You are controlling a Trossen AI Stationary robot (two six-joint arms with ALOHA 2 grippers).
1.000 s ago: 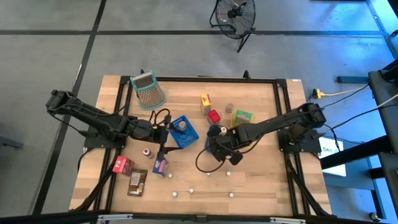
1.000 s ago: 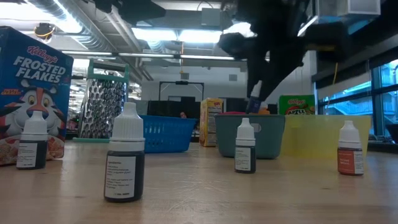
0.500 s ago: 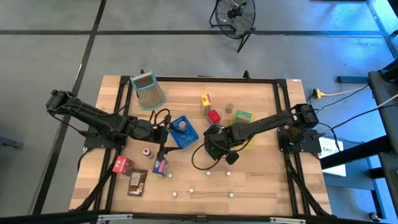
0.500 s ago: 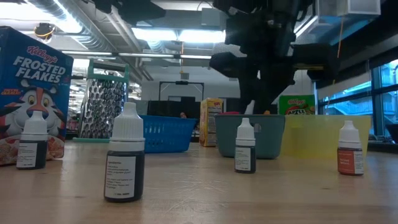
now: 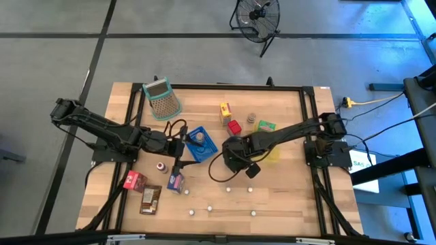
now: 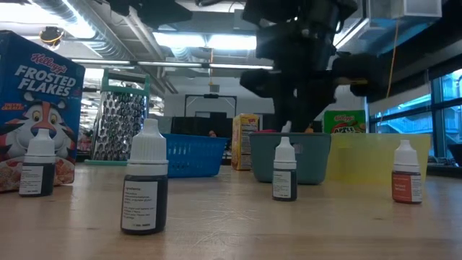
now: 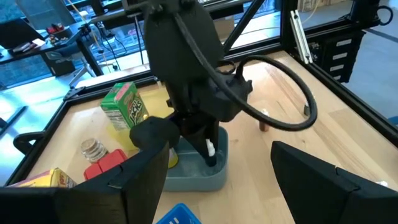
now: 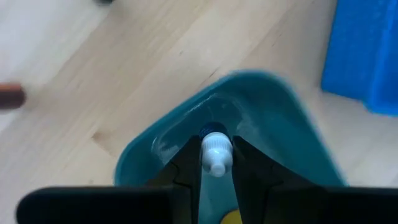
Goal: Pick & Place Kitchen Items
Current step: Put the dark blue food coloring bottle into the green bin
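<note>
High cam straight down over whole table [image 5: 286, 197]. Low cam at table-top level, facing across into room. Left wrist looks across at teal tray [image 7: 198, 176]; right wrist close above same tray.

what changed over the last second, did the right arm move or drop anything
The right hand moved toward the table's left side, carrying a small white-capped bottle to above the teal tray. It has not let go: the fingers are shut on the bottle, which hangs over the tray's inside. The left hand stayed open beside the blue basket, and the items on the table did not move.
</note>
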